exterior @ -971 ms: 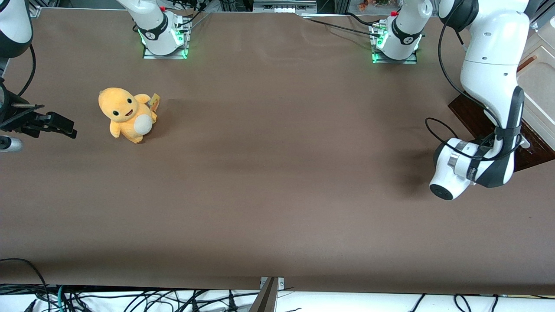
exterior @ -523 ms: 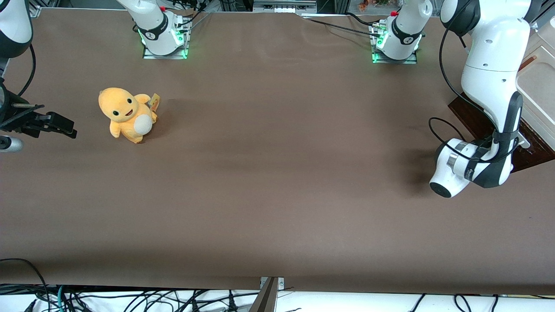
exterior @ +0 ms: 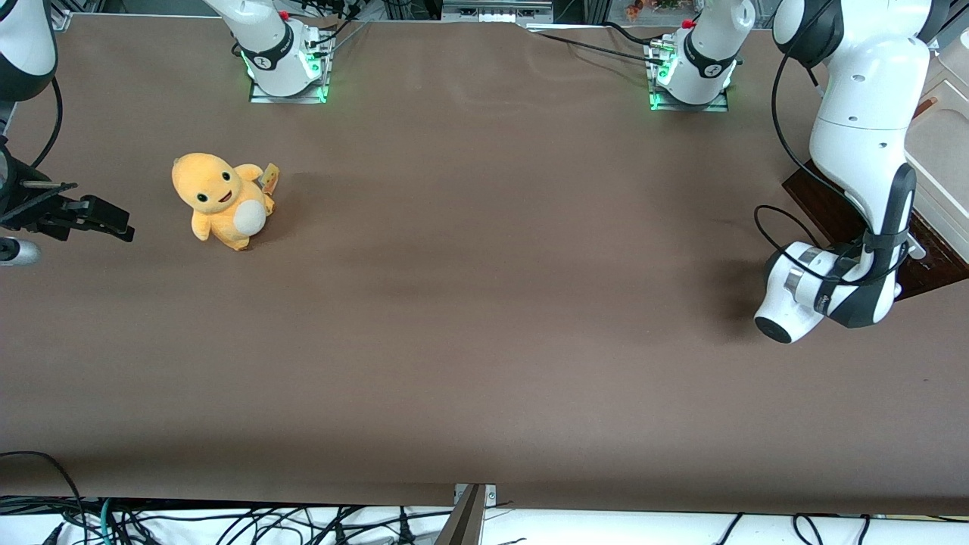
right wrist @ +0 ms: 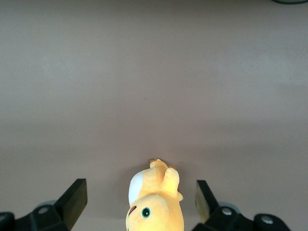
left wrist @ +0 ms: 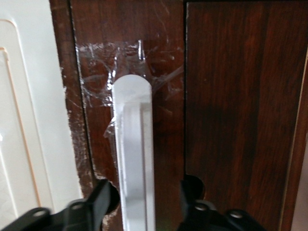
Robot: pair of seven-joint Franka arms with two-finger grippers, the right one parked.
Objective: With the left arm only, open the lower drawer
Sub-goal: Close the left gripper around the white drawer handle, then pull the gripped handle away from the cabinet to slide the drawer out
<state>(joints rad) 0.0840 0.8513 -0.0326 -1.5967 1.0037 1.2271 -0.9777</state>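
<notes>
Black two-finger gripper (left wrist: pixel 147 204) spread open astride white bar handle (left wrist: pixel 134 154) of dark brown wooden lower drawer (left wrist: pixel 211 106), right frame edge in front view; grasp and pull remaining.

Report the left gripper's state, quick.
Left gripper: open, one finger on each side of the lower drawer's white handle, not yet clamped on it.

In the front view the left arm (exterior: pixel 859 151) covers its own end effector, and the cream cabinet (exterior: pixel 939 144) runs off the right edge, so the lower drawer (exterior: pixel 829 204) shows only as a dark sliver. In the wrist view the end effector (left wrist: pixel 147 209) and the white bar handle (left wrist: pixel 134 159) are cut off by the frame edge.
</notes>
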